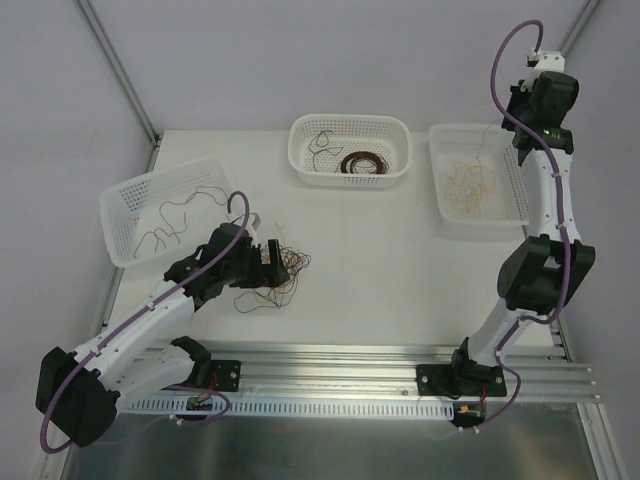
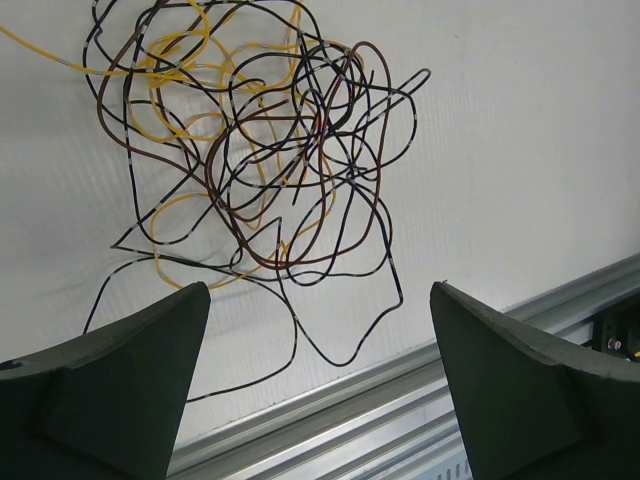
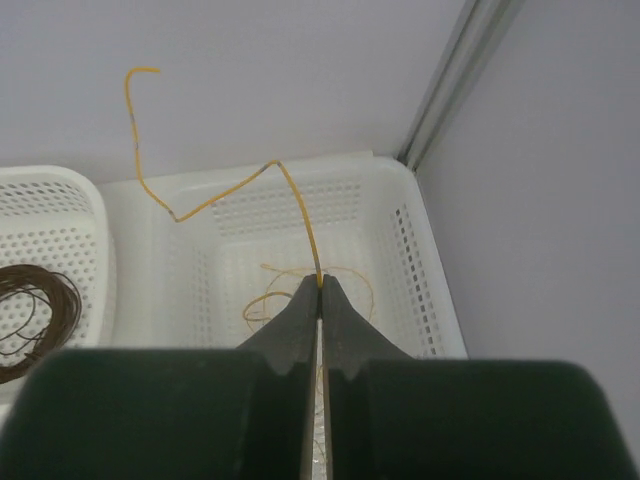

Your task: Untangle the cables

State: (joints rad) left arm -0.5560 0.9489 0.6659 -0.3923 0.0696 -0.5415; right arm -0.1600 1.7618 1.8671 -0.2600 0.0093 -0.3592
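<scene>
My right jaws: clamped on a yellow wire, over the right basket | my left jaws: wide apart above the tangle on the desk | plan: I'd lower until the springy tail sits inside the rim, then release.

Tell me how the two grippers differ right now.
The left gripper is open and empty; the right gripper is shut on a yellow cable. The left gripper faces the tangled clump on the table; the right gripper is above the right basket. Both have dark fingers.
</scene>
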